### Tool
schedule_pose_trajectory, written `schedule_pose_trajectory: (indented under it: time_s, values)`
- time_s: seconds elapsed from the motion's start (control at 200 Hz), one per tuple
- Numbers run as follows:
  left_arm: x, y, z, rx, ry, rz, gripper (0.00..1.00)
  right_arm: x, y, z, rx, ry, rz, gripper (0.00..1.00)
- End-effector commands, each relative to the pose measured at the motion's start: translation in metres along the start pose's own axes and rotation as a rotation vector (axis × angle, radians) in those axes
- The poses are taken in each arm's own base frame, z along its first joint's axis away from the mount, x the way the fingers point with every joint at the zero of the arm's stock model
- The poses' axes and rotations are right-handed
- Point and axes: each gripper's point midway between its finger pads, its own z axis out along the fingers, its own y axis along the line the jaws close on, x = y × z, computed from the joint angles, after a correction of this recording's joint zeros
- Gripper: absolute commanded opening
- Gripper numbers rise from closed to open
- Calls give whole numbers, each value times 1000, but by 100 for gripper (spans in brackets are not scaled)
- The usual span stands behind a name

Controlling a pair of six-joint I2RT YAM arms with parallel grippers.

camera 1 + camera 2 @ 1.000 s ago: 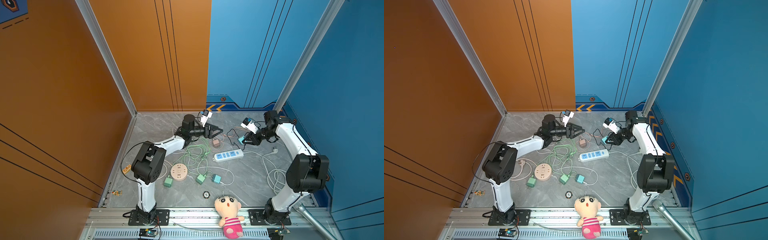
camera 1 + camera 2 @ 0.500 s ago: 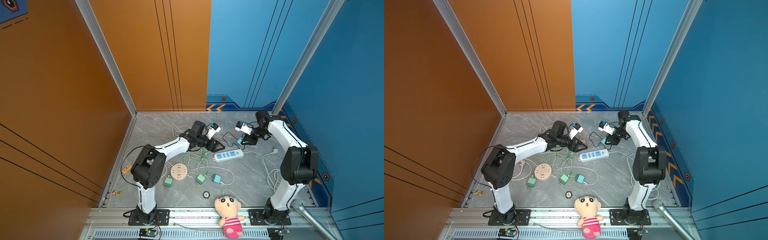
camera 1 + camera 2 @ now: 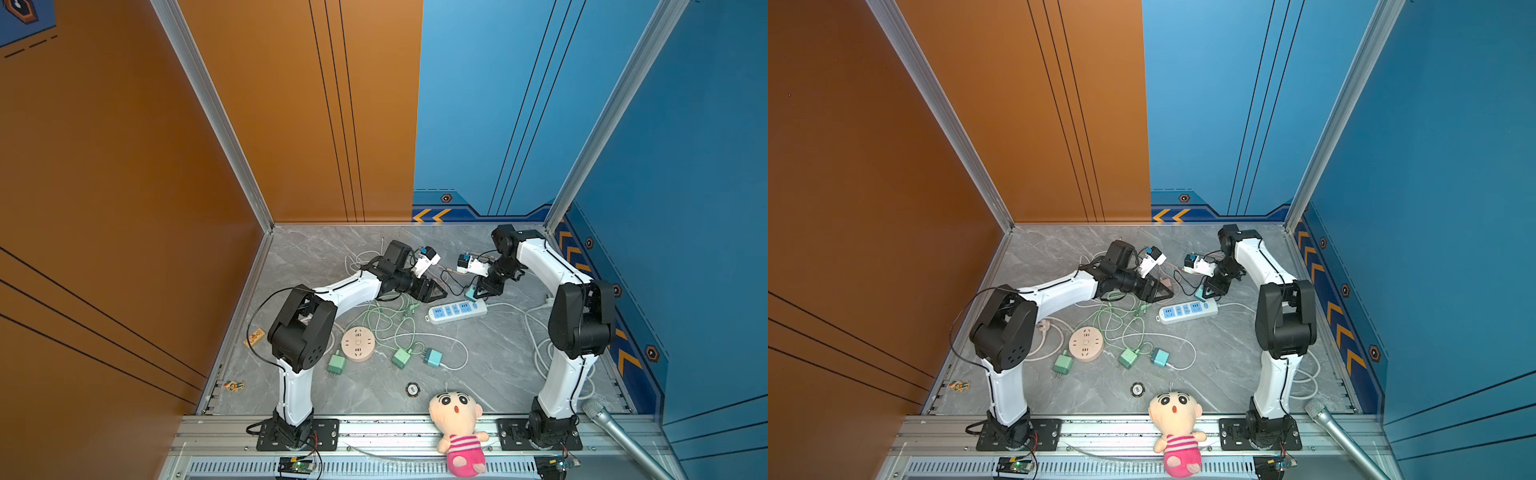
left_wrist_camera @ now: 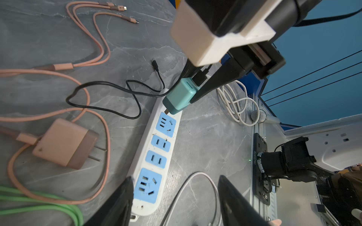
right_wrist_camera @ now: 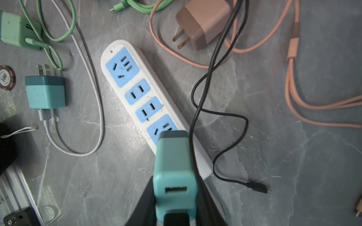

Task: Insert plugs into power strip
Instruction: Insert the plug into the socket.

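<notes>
No plug is seated yet: a teal plug point(image 4: 179, 97) is held, seemingly touching the power strip's point(image 4: 140, 148) right end, by the right hand point(image 4: 191, 93); the left hand point(image 4: 175, 177) is spread empty.

Power strip point(image 3: 456, 311): you have one.
Blue socket faces point(image 4: 148, 185) on it: you can count four.
Green plugs: you have two, a green plug point(image 3: 336, 362) and a second green plug point(image 3: 401, 358).
Teal plugs: two as well, a teal plug point(image 3: 432, 357) and another teal plug point(image 5: 174, 162).
Pink-brown plug point(image 4: 64, 143): just one for you.
Round peach socket hub point(image 3: 358, 343): one.
Black cable point(image 5: 195, 115): one.
Poker chip point(image 3: 412, 389): one.
Plush doll point(image 3: 457, 419): one.
Microphone point(image 3: 623, 438): one.
Arms: you run two, the left arm point(image 3: 349, 291) and the right arm point(image 3: 540, 259).
</notes>
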Motion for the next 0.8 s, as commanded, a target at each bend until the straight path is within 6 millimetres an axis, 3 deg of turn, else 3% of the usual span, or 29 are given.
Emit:
schedule_pose_trajectory:
  time_s: [0.0, 0.39, 0.796]
  values:
    - [-6, 3, -1, 27, -8, -9, 68, 7, 6, 2, -28, 64, -22, 0]
    - [-3, 9, -1, 31, -6, -22, 66, 3, 15, 15, -12, 163, -125, 0]
    - [-2, 12, -7, 27, -13, -31, 64, 17, 3, 32, 56, 260, -180, 0]
